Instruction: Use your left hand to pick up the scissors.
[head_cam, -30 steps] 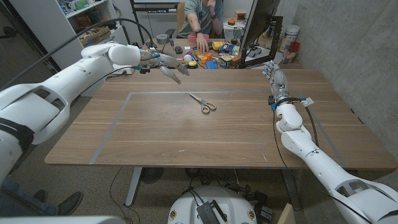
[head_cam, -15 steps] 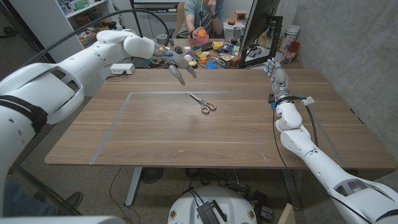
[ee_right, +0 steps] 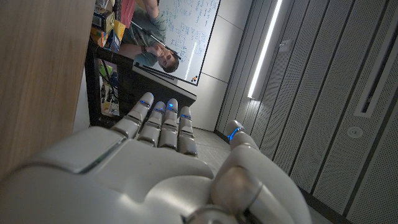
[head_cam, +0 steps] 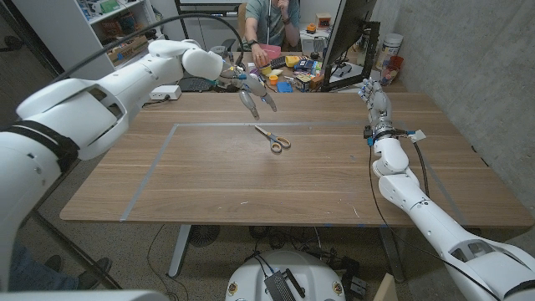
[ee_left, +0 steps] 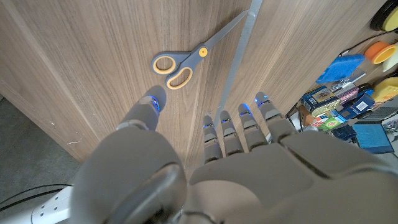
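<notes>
Wooden table (head_cam: 251,180): head view, taped rectangle on it, scissors (head_cam: 272,139) lying flat inside the tape near its far edge, touched by nothing.
Scissors: grey blades, orange-yellow handle loops, blades pointing toward the far left, handles toward the near right.
Left hand (head_cam: 254,90): in the air over the table's far edge, beyond and a little left of the scissors, fingers pointing down and spread apart, holding nothing.
Change: over the last second the left arm swung rightward along the far edge; hand was well left of the scissors, now near them but not yet above them.
Meaning: judged as the approach step; no contact yet, grasp not begun. Next it likely has to come nearer and drop onto the handles.
Right hand (head_cam: 374,99): far right side of the table, held roughly level with fingers pointing to the far side, unchanged across the frames, nothing in it.
Background: person (head_cam: 269,21) behind the table at a cluttered desk; monitor (head_cam: 349,38) to the right.
Left wrist view: left hand (ee_left: 205,162) low in frame, fingers (ee_left: 239,124) open with thumb set apart; scissors (ee_left: 189,57) ahead of the fingertips, clear gap between, tape line (ee_left: 236,59) just beside them.
Right wrist view: right hand (ee_right: 165,155) with fingers (ee_right: 163,118) straight and close together, thumb off to the side, gripping nothing; wall panels and a whiteboard beyond.
Risk: flat scissors on wood, hard to get fingers under, may slide.
</notes>
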Robot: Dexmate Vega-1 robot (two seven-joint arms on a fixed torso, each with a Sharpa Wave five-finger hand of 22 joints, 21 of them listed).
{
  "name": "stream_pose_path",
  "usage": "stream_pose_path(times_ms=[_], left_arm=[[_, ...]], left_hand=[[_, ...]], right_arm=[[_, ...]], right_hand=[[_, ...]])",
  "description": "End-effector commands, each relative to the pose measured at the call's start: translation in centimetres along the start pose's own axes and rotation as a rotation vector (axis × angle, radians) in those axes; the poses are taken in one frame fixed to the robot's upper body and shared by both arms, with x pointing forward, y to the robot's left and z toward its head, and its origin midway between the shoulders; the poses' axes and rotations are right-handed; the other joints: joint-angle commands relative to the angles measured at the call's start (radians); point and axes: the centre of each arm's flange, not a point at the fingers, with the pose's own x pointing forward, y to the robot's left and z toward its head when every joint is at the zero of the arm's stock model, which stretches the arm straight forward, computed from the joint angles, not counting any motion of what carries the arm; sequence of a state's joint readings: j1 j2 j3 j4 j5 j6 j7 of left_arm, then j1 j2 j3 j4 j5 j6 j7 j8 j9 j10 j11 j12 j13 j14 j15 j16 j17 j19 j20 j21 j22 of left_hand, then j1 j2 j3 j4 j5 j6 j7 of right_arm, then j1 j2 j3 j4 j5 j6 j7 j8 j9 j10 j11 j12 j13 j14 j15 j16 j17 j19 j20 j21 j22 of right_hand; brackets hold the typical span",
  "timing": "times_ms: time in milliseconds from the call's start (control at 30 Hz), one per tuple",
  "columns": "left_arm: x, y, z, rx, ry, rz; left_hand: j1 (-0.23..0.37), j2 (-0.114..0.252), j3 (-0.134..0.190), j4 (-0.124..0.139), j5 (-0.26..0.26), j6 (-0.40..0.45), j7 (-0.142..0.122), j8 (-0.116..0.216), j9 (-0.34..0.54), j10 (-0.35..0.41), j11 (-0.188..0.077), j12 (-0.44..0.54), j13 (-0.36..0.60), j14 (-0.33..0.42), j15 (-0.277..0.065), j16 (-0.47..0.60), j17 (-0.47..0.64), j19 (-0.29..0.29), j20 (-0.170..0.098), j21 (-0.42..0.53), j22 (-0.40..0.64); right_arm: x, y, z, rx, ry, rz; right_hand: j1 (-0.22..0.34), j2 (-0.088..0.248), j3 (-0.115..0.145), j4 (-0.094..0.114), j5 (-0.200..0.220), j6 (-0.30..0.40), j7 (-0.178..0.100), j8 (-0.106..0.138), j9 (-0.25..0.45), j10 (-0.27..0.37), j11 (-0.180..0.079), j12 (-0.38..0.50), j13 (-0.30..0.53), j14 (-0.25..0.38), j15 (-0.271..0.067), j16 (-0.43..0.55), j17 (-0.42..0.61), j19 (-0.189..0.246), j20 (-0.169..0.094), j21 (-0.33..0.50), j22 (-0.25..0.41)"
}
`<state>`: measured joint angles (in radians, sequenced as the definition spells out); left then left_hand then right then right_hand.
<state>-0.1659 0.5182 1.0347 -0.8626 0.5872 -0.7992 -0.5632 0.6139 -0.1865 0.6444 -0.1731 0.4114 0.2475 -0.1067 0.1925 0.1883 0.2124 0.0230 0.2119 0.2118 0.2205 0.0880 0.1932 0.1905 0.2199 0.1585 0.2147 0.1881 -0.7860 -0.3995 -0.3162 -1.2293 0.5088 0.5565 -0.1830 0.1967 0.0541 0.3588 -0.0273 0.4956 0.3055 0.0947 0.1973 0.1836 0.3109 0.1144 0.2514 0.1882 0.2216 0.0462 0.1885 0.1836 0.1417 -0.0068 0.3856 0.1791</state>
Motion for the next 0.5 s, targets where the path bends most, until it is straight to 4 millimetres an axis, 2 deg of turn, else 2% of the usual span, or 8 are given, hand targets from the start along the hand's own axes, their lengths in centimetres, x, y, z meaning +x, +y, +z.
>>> stream_pose_path(times_ms=[33,100,333,433,500], left_arm=[[1.4,-0.3,1.5,-0.001,-0.030,-0.044],[1.5,-0.4,1.8,0.010,-0.023,-0.054],[1.3,-0.3,2.6,0.067,0.017,-0.029],[0.9,-0.4,3.5,0.179,0.078,0.017],[0.8,-0.7,3.8,0.196,0.101,0.034]], left_hand=[[0.014,0.001,-0.007,-0.001,0.009,-0.001,-0.012,0.005,0.004,0.011,0.004,0.008,0.001,0.011,0.005,0.008,0.002,0.008,0.010,0.007,0.001],[0.014,0.001,-0.009,-0.001,0.009,-0.002,-0.008,0.005,0.004,0.011,0.003,0.008,0.001,0.011,0.007,0.008,0.001,0.008,0.011,0.007,0.001],[0.022,-0.001,-0.028,-0.002,0.012,0.051,0.033,0.025,0.005,-0.001,0.018,0.003,0.002,-0.009,0.015,-0.001,0.000,-0.018,0.024,-0.007,-0.001],[0.029,-0.001,-0.035,-0.005,0.014,0.079,0.038,0.035,0.007,0.001,0.011,0.006,0.004,-0.012,0.014,-0.001,0.000,-0.023,0.025,-0.009,-0.001],[0.036,-0.001,-0.039,-0.006,0.015,0.101,0.041,0.043,0.007,0.012,0.008,0.011,0.005,-0.007,0.014,0.002,0.000,-0.022,0.028,-0.009,-0.002]], right_arm=[[0.6,-1.0,-0.2,0.001,-0.001,-0.010],[0.6,-1.2,-0.1,0.003,-0.003,-0.013],[0.9,-1.5,0.1,0.002,-0.018,-0.019],[0.8,-1.6,0.1,0.006,-0.021,-0.027],[0.6,-1.7,0.1,0.009,-0.021,-0.031]], right_hand=[[-0.006,-0.002,-0.004,-0.002,0.006,0.006,-0.006,0.001,0.003,0.007,0.001,-0.004,0.002,0.010,0.000,0.005,0.003,-0.001,0.006,-0.002,0.002],[-0.006,-0.002,-0.004,-0.002,0.006,0.006,-0.007,0.001,0.003,0.007,0.001,-0.004,0.002,0.010,0.000,0.005,0.003,-0.001,0.006,-0.003,0.002],[-0.007,-0.002,-0.005,-0.003,0.007,0.006,-0.007,0.001,0.003,0.007,-0.001,-0.005,0.002,0.013,-0.001,0.005,0.003,0.000,0.006,-0.005,0.002],[-0.007,-0.002,-0.005,-0.003,0.007,0.007,-0.007,0.001,0.003,0.009,-0.002,-0.005,0.002,0.013,-0.001,0.005,0.002,0.000,0.006,-0.006,0.002],[-0.007,-0.002,-0.005,-0.003,0.007,0.007,-0.008,0.001,0.003,0.009,-0.001,-0.005,0.002,0.013,0.000,0.005,0.002,0.000,0.006,-0.006,0.002]])
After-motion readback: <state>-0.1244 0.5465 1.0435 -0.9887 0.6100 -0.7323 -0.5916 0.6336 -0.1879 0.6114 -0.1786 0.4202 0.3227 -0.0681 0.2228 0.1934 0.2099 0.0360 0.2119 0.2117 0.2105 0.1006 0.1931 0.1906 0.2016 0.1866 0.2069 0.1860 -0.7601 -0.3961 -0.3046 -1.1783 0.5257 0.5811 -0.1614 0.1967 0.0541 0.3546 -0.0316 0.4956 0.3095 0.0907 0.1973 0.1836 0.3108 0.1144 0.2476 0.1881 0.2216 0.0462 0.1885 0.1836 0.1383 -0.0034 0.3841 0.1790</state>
